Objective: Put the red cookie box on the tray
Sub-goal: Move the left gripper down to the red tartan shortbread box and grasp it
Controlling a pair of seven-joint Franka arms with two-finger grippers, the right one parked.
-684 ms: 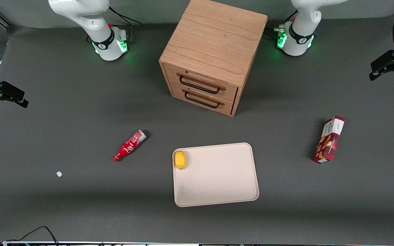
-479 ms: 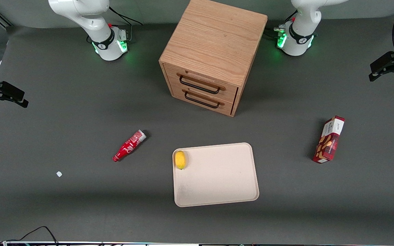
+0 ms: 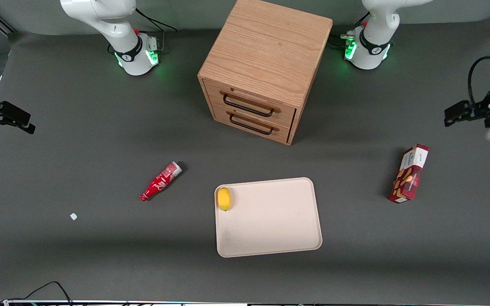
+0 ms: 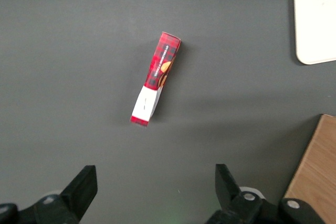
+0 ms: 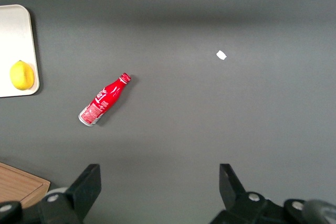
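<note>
Two spread fingers (image 4: 79, 190) of gripper (image 4: 155, 192), tips cropped; red cookie box (image 4: 155, 78) apart from tray (image 4: 315, 19)

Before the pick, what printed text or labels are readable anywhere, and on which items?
None can be read.
Red cookie box: print on the white end panel and plaid side, too small.
Red bottle: white script logo, too blurred.
Drawer cabinet, tray: no text.
The pincer, open, hangs above the box.

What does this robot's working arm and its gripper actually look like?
The arm is glossy white with rounded segments, a black band and green lights at its base. A black cable loops near the wrist. The gripper is black, with two wedge-shaped fingers, open above the table.
</note>
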